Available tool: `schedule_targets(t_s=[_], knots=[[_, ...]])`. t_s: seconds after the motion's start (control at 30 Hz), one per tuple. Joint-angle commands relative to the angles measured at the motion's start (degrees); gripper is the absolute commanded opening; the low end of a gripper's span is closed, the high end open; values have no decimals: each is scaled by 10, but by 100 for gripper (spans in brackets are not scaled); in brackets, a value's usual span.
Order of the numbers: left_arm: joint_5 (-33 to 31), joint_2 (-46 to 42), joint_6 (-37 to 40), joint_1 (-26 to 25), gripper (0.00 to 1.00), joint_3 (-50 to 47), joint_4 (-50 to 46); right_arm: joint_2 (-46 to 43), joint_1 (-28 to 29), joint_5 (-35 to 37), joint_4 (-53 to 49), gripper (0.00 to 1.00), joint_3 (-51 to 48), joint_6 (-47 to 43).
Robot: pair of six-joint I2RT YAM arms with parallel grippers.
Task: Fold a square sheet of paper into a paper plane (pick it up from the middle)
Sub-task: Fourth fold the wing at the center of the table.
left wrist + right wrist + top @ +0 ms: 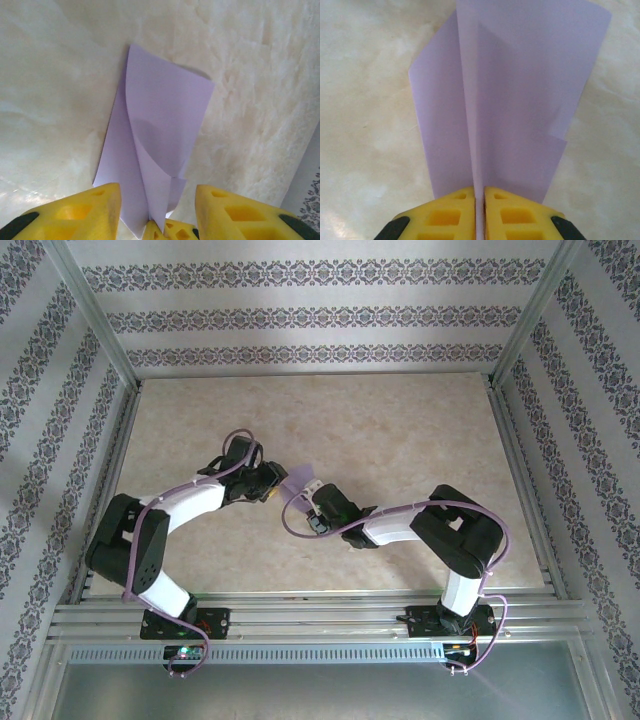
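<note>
The pale lavender sheet of paper (pixel 297 480) is resting on the middle of the table, between the two grippers. It is folded, with a lengthwise centre ridge and flaps spreading to both sides. My right gripper (pixel 480 192) is shut on that ridge at the paper's (pixel 520 100) near end. My left gripper (pixel 157 200) is open, one yellow finger on each side of the paper (pixel 160 130), not touching it. The right gripper's fingertips (pixel 170 230) show low between them. From above, the left gripper (pixel 272 483) and right gripper (pixel 312 498) nearly meet.
The beige marbled table (pixel 400 420) is ringed by aluminium frame rails (pixel 300 615) at the front and sides. Patterned wallpaper panels (pixel 300 315) close off the back and sides. Both arms bend inward from their bases at the near edge.
</note>
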Motion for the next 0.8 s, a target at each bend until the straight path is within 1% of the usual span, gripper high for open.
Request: schedule_targets(t_s=[0.0, 0.13, 0.23, 0.37, 0.53, 0.77], knots=[[0, -32, 27, 9, 46, -28, -26, -14, -18, -69, 17, 12, -17, 41], [31, -42, 32, 8, 46, -59, 21, -15, -45, -134, 45, 10, -31, 87], [67, -30, 22, 6, 42, -82, 76, -13, -62, -173, 61, 10, -39, 115], [93, -1, 11, -5, 35, -86, 126, -8, -82, -216, 83, 10, -50, 141], [111, 36, 2, -18, 29, -70, 166, 0, -93, -241, 91, 11, -52, 155], [129, 87, 1, -28, 28, -39, 188, 8, -99, -253, 98, 12, -52, 162]])
